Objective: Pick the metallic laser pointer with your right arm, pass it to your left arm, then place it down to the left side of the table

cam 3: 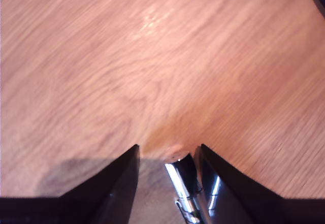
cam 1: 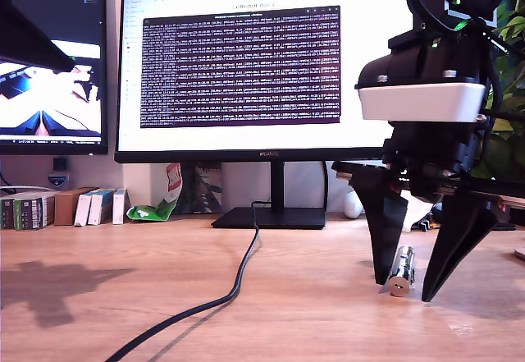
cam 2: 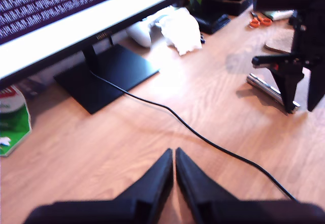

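My first claw (cam 2: 174, 155) hangs above the wooden tabletop (cam 2: 101, 148), its two black fingers pressed tip to tip. A black cable (cam 2: 203, 137) crosses the wood from the monitor stand (cam 2: 106, 79) past the fingertips. Farther off, my second claw (cam 2: 302, 104) stands fingers-down, spread astride the metallic laser pointer (cam 2: 269, 88), which lies flat. Orange-handled scissors (cam 2: 259, 21) lie beyond.

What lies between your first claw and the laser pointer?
In the first wrist view, bare table crossed by the black cable separates my first claw from the laser pointer.
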You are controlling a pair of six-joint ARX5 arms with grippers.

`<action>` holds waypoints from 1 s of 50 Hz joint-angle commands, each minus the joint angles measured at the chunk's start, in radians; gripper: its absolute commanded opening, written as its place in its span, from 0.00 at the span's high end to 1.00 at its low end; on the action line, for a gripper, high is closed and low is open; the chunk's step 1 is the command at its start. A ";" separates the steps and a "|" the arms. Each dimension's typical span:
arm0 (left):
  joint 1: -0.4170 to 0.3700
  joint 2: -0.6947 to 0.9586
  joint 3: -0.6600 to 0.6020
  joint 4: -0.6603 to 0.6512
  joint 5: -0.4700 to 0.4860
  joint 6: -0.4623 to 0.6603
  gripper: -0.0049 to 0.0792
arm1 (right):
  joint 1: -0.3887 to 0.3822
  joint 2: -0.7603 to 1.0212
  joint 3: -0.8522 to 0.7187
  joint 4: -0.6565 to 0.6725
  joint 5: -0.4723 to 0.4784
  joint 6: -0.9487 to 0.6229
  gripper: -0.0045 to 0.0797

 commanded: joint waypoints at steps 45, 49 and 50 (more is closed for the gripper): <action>-0.003 0.004 0.014 0.000 0.027 0.006 0.96 | -0.037 0.135 0.156 -0.044 0.001 -0.120 0.61; -0.003 0.004 0.014 0.000 0.027 0.006 0.96 | -0.037 0.135 0.156 -0.036 0.001 -0.120 0.70; -0.003 0.004 0.014 0.000 0.027 0.007 0.96 | -0.037 0.135 0.156 -0.035 0.001 -0.120 0.72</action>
